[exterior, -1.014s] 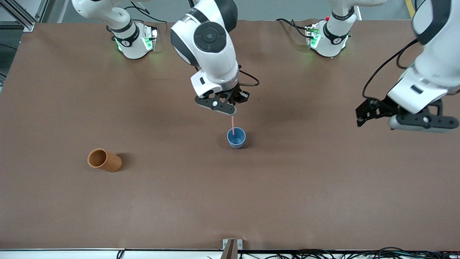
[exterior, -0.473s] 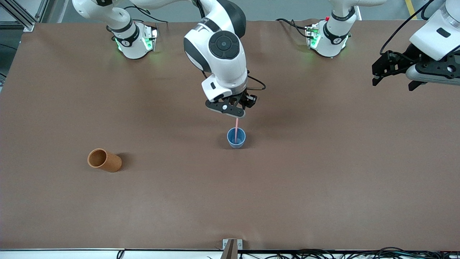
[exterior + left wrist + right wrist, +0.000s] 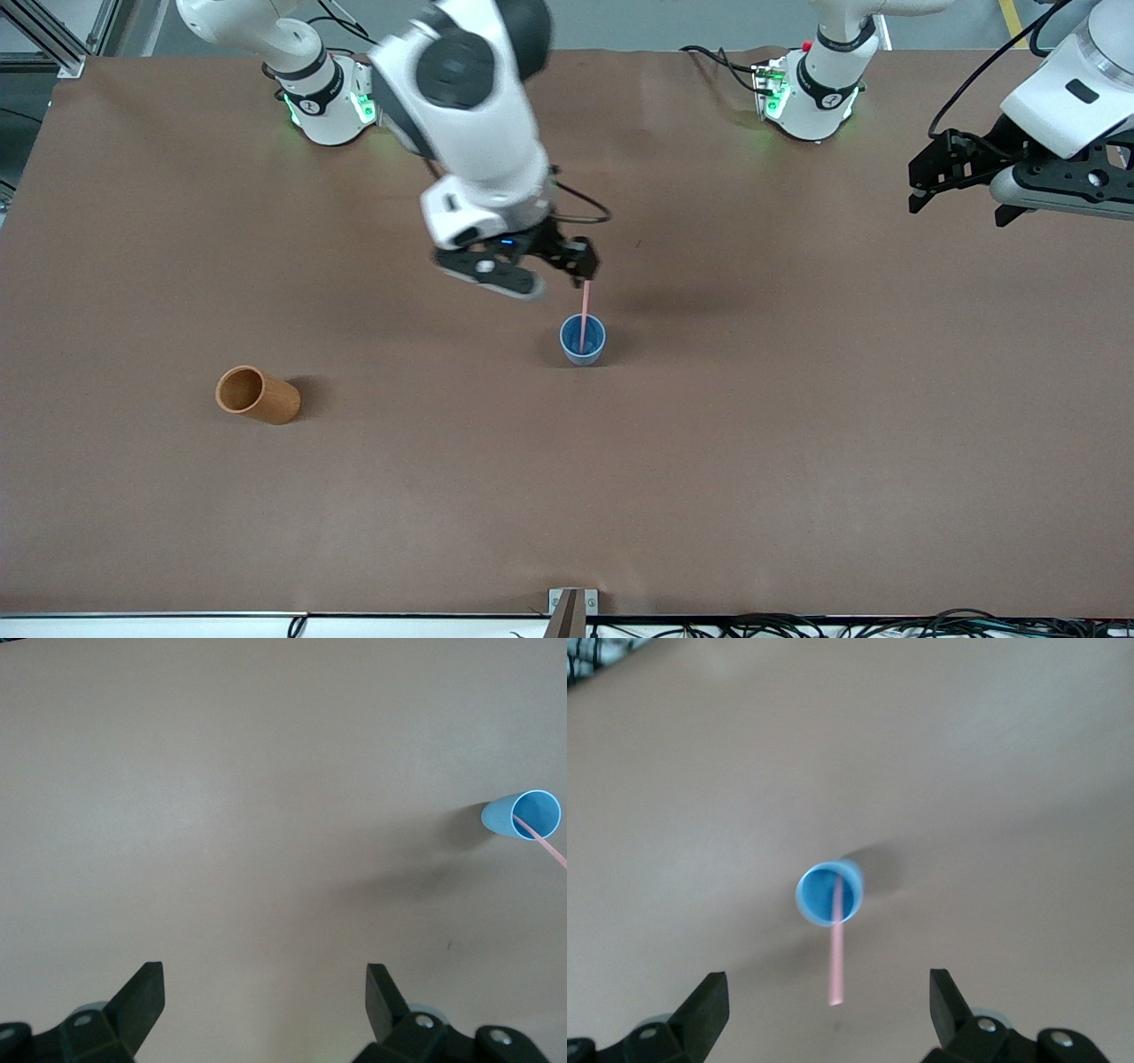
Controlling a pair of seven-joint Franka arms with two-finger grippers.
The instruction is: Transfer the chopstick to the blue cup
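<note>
The blue cup [image 3: 582, 340] stands upright near the table's middle. The pale pink chopstick [image 3: 584, 312] stands in it, its lower end inside the cup and its upper end leaning free above the rim. My right gripper [image 3: 556, 263] hovers over the table just beside the stick's top, open and empty. In the right wrist view the cup [image 3: 829, 895] and the stick [image 3: 835, 957] lie between the spread fingers of the right gripper [image 3: 827, 981], touching neither. My left gripper [image 3: 959, 200] waits open, high over the left arm's end of the table; its wrist view [image 3: 264, 973] shows the cup [image 3: 523, 815] and stick [image 3: 542, 838] far off.
An orange-brown cylindrical cup [image 3: 258, 394] stands upright toward the right arm's end of the table, nearer to the front camera than the blue cup. A small metal bracket [image 3: 572, 604] sits at the table's front edge.
My right gripper lowered the chopstick into the blue cup, let it go and shifted toward the right arm's end. My left gripper rose away from the table and now holds still.
</note>
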